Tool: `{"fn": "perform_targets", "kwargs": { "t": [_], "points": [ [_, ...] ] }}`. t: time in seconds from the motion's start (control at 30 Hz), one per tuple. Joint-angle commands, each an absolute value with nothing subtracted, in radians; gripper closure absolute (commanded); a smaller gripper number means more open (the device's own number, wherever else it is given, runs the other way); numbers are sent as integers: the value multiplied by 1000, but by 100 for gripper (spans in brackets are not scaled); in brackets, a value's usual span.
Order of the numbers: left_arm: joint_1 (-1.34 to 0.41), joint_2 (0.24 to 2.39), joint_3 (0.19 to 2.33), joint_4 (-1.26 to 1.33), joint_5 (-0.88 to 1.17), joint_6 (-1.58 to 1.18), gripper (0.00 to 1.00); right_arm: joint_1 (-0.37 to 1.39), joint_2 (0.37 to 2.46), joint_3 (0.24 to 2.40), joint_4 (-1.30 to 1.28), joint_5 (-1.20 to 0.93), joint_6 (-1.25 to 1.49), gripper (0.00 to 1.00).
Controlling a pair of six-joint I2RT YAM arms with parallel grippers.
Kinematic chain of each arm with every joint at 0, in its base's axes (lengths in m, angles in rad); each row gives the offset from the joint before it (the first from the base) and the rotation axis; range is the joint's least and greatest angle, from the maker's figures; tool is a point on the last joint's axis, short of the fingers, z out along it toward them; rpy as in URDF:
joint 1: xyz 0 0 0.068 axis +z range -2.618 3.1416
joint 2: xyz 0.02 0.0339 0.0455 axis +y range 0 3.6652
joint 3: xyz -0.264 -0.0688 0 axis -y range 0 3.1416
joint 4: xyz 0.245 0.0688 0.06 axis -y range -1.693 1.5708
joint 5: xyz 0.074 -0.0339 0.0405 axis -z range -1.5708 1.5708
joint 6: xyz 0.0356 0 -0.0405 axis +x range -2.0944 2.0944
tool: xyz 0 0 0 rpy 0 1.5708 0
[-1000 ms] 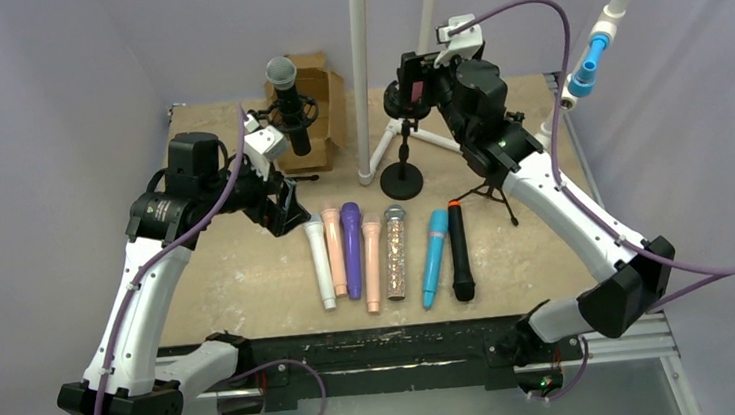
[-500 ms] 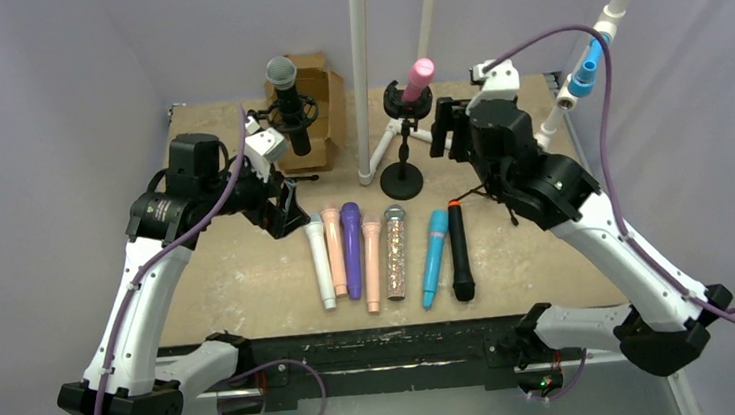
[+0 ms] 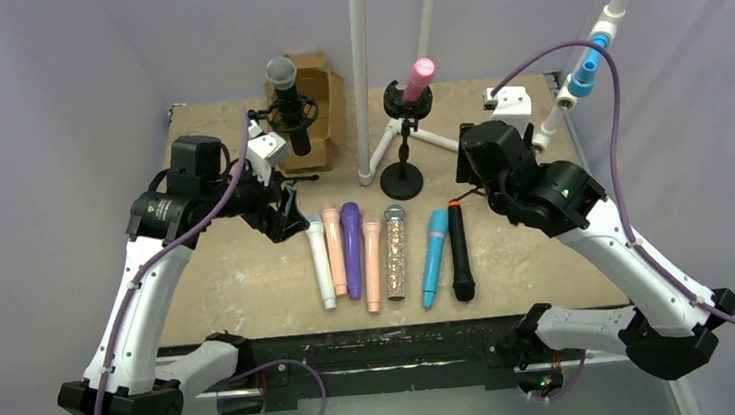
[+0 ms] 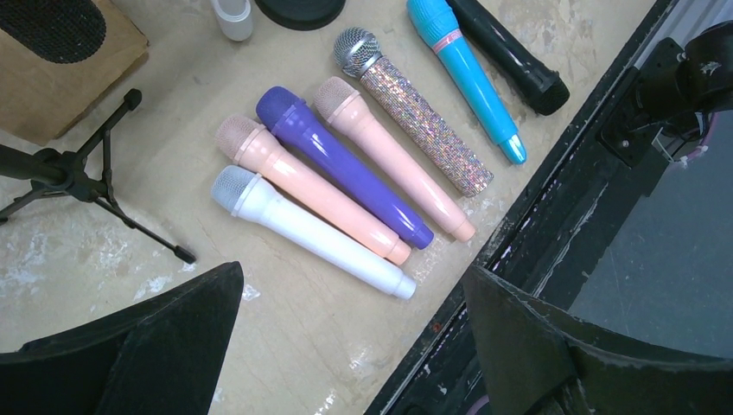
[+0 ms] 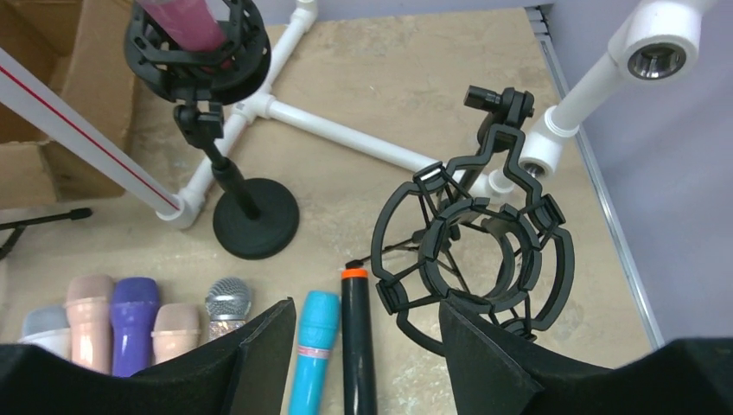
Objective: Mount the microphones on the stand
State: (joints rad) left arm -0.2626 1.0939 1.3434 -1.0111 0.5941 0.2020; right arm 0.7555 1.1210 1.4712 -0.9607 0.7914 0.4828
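Observation:
Seven microphones lie in a row on the table: white [image 3: 320, 264], peach [image 3: 333, 239], purple [image 3: 352, 251], peach [image 3: 375, 265], silver glitter [image 3: 395, 253], blue [image 3: 435, 258] and black [image 3: 460, 252]. A black microphone [image 3: 286, 102] sits in the back-left stand. A pink microphone [image 3: 420, 72] sits in the middle stand's mount [image 5: 194, 47]. An empty black shock mount [image 5: 475, 251] stands just ahead of my right gripper [image 5: 363, 346], which is open and empty over the blue [image 5: 313, 350] and black [image 5: 356, 346] microphones. My left gripper [image 4: 346, 346] is open and empty, just left of the white microphone [image 4: 311, 232].
A cardboard box [image 3: 322, 99] stands at the back left behind the black microphone's tripod [image 4: 95, 186]. White PVC pipes [image 3: 361, 67] rise at the back middle, with legs on the table [image 5: 346, 134]. Another pipe with blue and orange fittings [image 3: 587, 63] slants at the right. The table's black front rail [image 4: 553, 216] is near.
My right gripper has let go of the pink microphone, left in the middle mount, and drawn back towards the near side. The left arm has barely moved.

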Motion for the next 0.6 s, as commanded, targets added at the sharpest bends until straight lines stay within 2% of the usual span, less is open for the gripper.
{"fn": "perform_targets", "kwargs": {
  "t": [0.0,0.57],
  "points": [
    [-256,1084,1369,-1010,606,210,0,758,1153,1499,-1016,864,540,35],
    [-256,1071,1348,-1011,606,216,0,731,1175,1501,-864,926,436,38]
  ]
}}
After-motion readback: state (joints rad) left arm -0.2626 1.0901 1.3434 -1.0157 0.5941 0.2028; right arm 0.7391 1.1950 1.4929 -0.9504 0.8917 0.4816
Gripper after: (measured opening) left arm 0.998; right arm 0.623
